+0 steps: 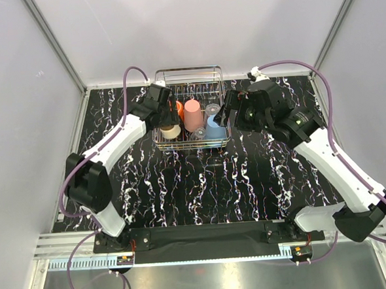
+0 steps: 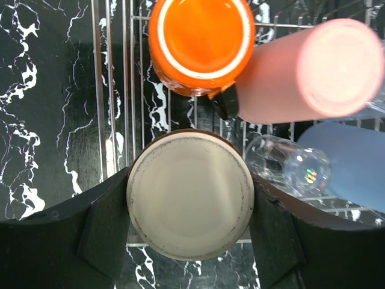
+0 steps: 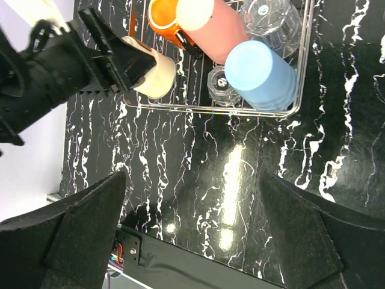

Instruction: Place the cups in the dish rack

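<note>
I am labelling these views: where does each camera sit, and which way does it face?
Top external: above and behind, facing down on the table; both arms show.
Left wrist: on the arm, facing down on the beige cup between its fingers.
Right wrist: on the arm, facing down on the dish rack; its open fingers show.
Shared: both wrist views show the orange mug.

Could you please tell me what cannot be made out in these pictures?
Top view: the orange mug is mostly hidden behind the left gripper.
Left wrist view: the light blue cup is cut off by the right edge; the beige cup hides whether it touches the dish rack floor.
</note>
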Action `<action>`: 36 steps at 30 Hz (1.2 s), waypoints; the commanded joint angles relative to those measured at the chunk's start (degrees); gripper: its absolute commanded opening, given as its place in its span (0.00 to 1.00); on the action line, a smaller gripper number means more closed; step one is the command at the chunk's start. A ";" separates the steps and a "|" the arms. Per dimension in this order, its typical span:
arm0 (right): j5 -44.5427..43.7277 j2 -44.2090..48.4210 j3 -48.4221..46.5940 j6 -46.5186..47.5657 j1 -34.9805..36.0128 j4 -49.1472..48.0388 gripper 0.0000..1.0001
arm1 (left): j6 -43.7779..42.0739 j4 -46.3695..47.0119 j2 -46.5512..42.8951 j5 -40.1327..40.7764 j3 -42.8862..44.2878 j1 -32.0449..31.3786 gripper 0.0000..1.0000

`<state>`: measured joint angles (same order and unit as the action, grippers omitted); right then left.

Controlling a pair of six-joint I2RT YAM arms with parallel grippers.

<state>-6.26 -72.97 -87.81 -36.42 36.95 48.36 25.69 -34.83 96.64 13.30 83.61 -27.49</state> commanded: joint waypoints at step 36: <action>8.90 -5.69 4.40 -3.30 -0.04 -10.57 1.00 | 1.38 7.59 8.47 0.41 -3.72 2.44 0.49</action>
<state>1.63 -78.41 -83.20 -39.29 36.95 40.07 26.39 -26.46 103.68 12.49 77.97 -25.10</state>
